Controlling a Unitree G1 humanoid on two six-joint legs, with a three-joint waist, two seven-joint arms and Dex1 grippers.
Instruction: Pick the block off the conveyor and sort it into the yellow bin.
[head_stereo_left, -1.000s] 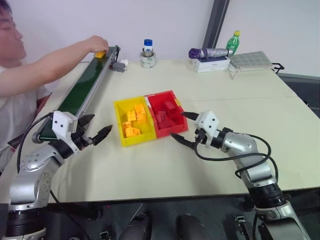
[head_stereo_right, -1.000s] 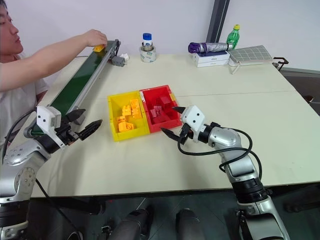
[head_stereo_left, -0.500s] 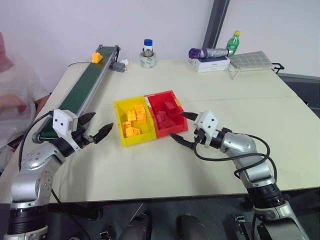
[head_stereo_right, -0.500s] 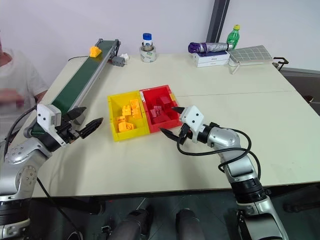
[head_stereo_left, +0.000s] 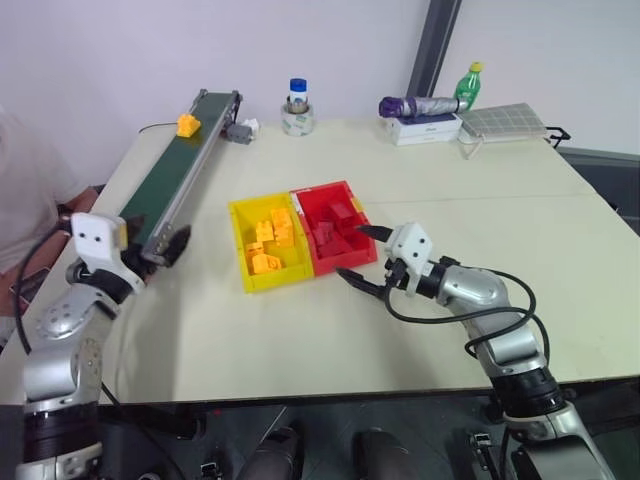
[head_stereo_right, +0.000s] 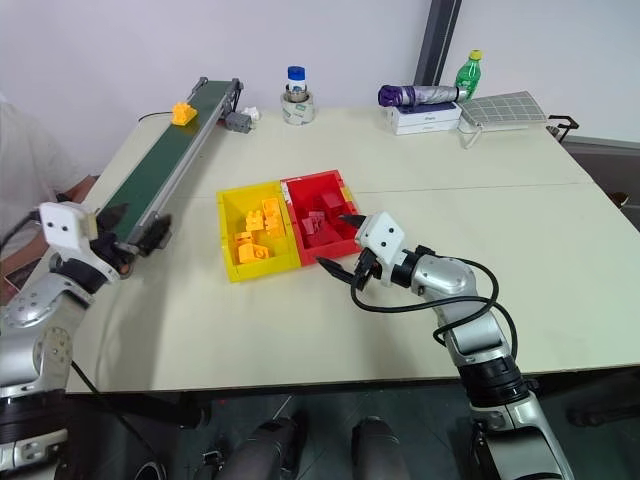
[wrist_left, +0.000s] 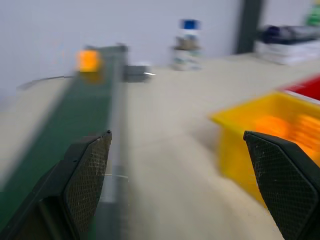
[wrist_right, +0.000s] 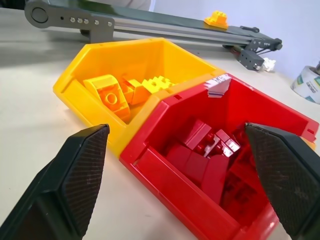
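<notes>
The yellow block (head_stereo_left: 187, 124) sits at the conveyor's (head_stereo_left: 165, 178) far end, straight up the belt from the left pincer (head_stereo_left: 150, 242), released wide. It's the nearer arm; the right pincer (head_stereo_left: 362, 254), also released, waits by the red tray (head_stereo_left: 346, 260).

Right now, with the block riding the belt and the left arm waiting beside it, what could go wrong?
The block sits at the conveyor's far end, while the open left gripper waits at the near end, so a mistimed close could miss it. It lies near the belt's edge and a finger might knock it off. The red bin adjoins the yellow bin, so a loose drop could land wrong.
</notes>
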